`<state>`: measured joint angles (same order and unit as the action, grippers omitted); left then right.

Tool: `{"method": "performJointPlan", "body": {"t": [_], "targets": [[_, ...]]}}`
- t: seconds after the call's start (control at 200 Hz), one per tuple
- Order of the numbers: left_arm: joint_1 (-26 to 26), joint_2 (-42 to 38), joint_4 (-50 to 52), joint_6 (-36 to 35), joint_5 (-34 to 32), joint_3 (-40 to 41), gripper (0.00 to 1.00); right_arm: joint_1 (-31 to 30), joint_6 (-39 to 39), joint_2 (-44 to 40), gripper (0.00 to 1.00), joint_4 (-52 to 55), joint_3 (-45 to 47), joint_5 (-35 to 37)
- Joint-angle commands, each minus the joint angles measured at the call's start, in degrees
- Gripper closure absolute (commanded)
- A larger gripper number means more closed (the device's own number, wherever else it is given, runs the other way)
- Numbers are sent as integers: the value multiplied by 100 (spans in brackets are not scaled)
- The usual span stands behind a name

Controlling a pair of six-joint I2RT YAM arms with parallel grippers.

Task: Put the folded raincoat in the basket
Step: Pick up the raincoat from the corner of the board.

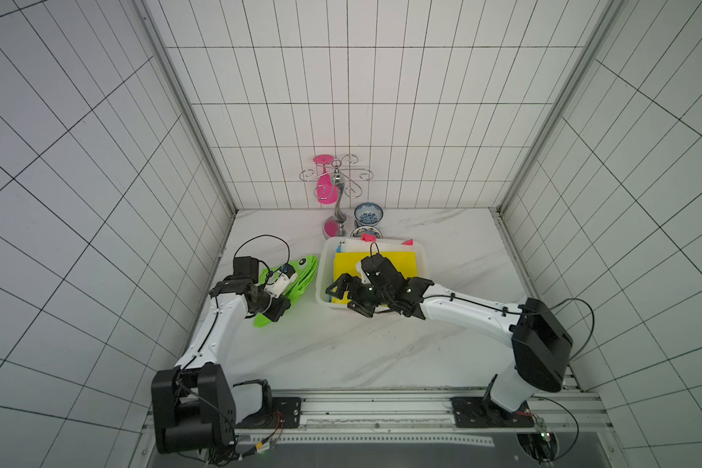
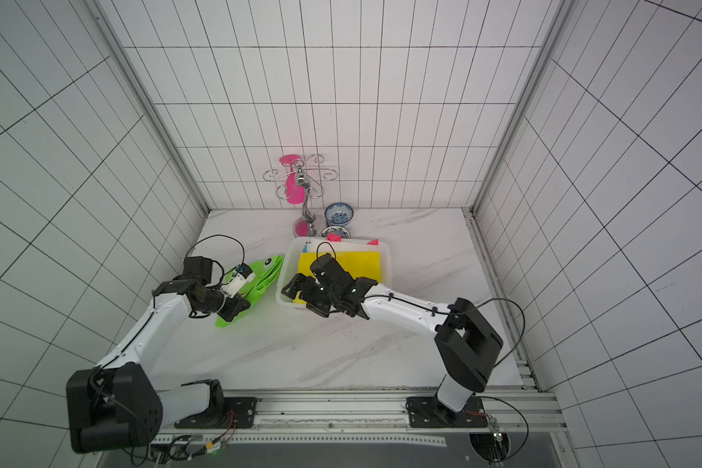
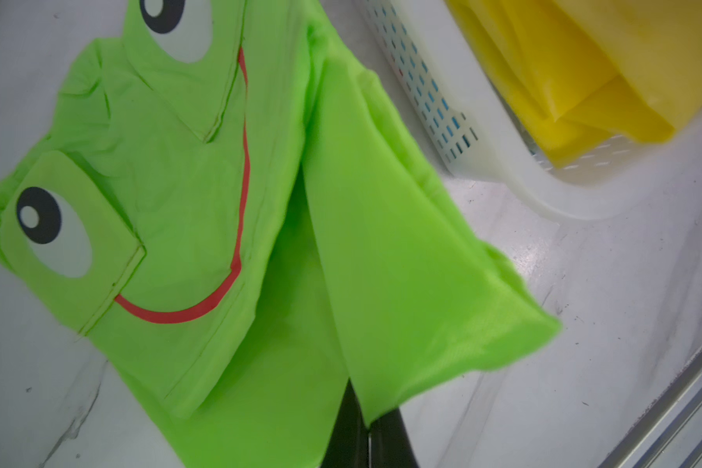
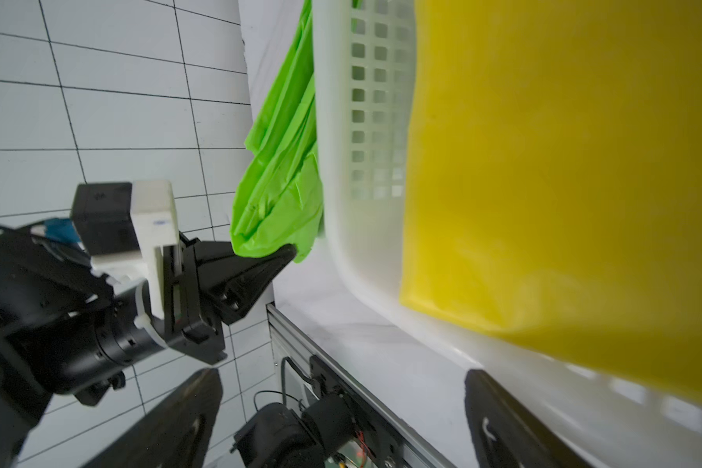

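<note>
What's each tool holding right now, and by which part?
The left tool is shut on the green raincoat, pinching a folded edge at its near end. The right tool is open over the basket, holding nothing.

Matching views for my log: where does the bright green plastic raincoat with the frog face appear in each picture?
In a top view: the bright green frog-face raincoat sits left of centre.
In a top view: same spot.
Left wrist: fills the picture's left and middle.
Right wrist: upper middle, pinched by the left gripper.
Shared landmark: white perforated plastic basket beside it.
</note>
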<state>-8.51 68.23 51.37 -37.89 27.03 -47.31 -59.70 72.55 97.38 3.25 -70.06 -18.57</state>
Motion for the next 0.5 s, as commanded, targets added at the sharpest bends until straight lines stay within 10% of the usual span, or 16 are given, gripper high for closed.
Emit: {"method": "performJointPlan", "body": {"t": [0.0, 0.495], "targets": [[-410, -367, 21, -427, 751, 119, 100, -178, 955, 443, 7, -307, -911, 274], [-898, -1066, 1137, -2019, 1386, 340, 100, -314, 1884, 2060, 1, 299, -2666, 732]]}}
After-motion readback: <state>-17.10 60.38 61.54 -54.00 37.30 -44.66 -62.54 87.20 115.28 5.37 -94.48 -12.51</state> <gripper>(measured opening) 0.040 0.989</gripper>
